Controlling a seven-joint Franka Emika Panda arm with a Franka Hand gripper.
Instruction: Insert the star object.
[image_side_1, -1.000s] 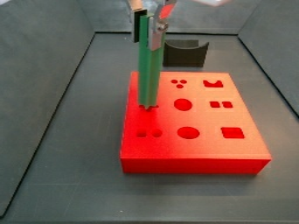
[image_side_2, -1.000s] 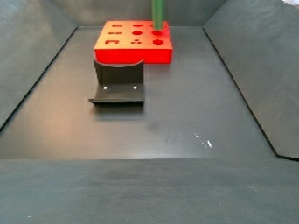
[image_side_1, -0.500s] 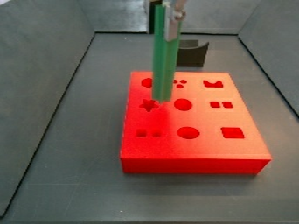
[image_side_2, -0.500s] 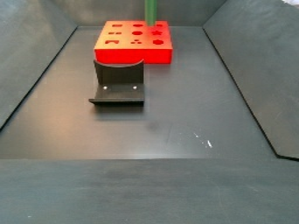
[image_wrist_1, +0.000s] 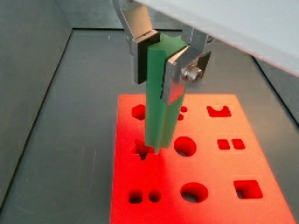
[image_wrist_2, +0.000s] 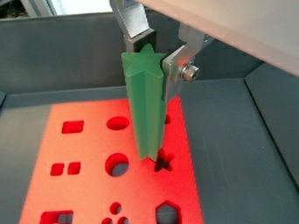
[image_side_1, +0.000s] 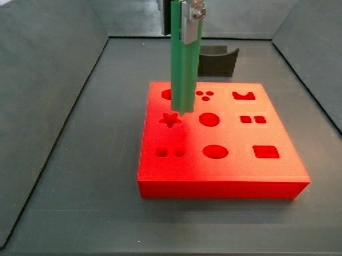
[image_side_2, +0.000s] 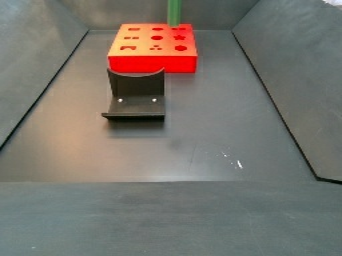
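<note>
My gripper (image_wrist_1: 163, 57) is shut on the top of the star object (image_wrist_1: 159, 101), a long green translucent bar with a star-shaped section, and holds it upright. The gripper also shows in the other wrist view (image_wrist_2: 158, 54) and at the top of a side view (image_side_1: 189, 14). The bar (image_side_1: 181, 75) hangs over the red block (image_side_1: 241, 166). Its lower end is just above the block's top, right beside the star-shaped hole (image_side_1: 170, 120), which lies open. In a wrist view the bar (image_wrist_2: 145, 105) ends next to the star hole (image_wrist_2: 165, 161).
The red block (image_side_2: 154, 62) has several other shaped holes, among them a round one (image_side_1: 210, 119). The dark fixture (image_side_1: 214, 60) stands behind the block and shows in the other side view (image_side_2: 135, 97). Grey walls (image_side_1: 67, 90) enclose the dark floor.
One second ago the bar's lower end stood on the star hole. It has since risen and shifted a little to the right, uncovering the hole. It has hardly moved in the last half second.
</note>
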